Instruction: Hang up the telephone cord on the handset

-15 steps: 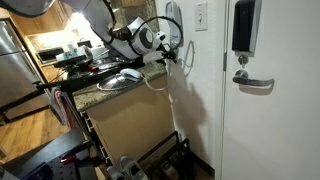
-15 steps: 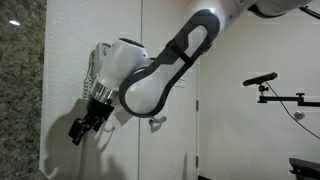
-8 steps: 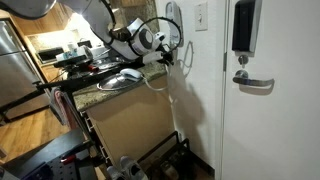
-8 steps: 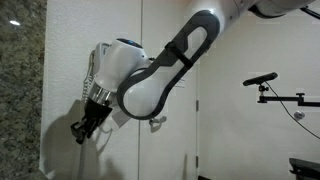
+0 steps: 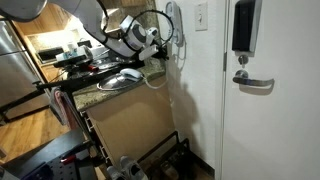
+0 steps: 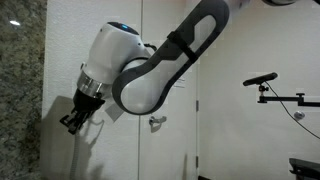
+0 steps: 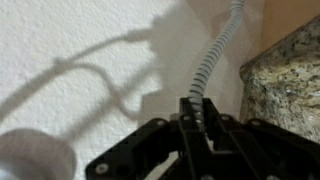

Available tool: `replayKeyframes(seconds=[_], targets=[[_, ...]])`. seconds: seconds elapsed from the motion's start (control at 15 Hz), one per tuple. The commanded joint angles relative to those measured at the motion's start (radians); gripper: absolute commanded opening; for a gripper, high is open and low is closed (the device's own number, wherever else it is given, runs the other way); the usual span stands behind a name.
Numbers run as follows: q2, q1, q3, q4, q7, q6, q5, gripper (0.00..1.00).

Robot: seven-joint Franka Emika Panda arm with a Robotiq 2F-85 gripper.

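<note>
Plainly, in the wrist view the gripper (image 7: 192, 112) has its black fingers (image 7: 150, 142) clenched together on the telephone cord (image 7: 212, 58). They pinch the coiled whitish line right at the fingertips. From there the cord runs up and to the right, toward the top edge of the view. Its shadow loops over the white textured wall (image 7: 70, 40) to the left. A blurred grey rounded shape (image 7: 28, 160) sits in the lower left corner, too soft to identify. The speckled granite counter (image 7: 285, 90) fills the right side, its edge near the cord.

In an exterior view the handset (image 5: 173, 14) hangs upright on the wall above the counter's end edge, with a white switch plate (image 5: 202, 15) just beside it. Further along, a door (image 5: 275, 130) carries a black box (image 5: 243, 25) and a lever handle (image 5: 252, 83). A stainless refrigerator (image 5: 12, 60) stands at the far side of the room.

The arm (image 5: 115, 25) reaches over the counter from the upper corner of that view. Its wrist is turned toward the wall and its gripper (image 5: 160, 45) is just below the handset, past the counter's end edge. In an exterior view the thick white-and-black links (image 6: 150, 70) sweep down from the top. There the gripper (image 6: 72, 120) points down close to the wall, beside the granite.
</note>
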Motion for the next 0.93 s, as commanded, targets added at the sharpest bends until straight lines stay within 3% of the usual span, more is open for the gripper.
replayKeyframes(seconds=[0.0,0.4,0.87], targets=[[-0.041,0.159,-0.168,-0.052,0.099,-0.018,-0.065,0.04],[-0.026,0.465,-0.491,-0.149,0.219,-0.026,-0.061,0.04],[0.053,0.827,-0.852,-0.363,0.28,-0.025,0.017,0.04]])
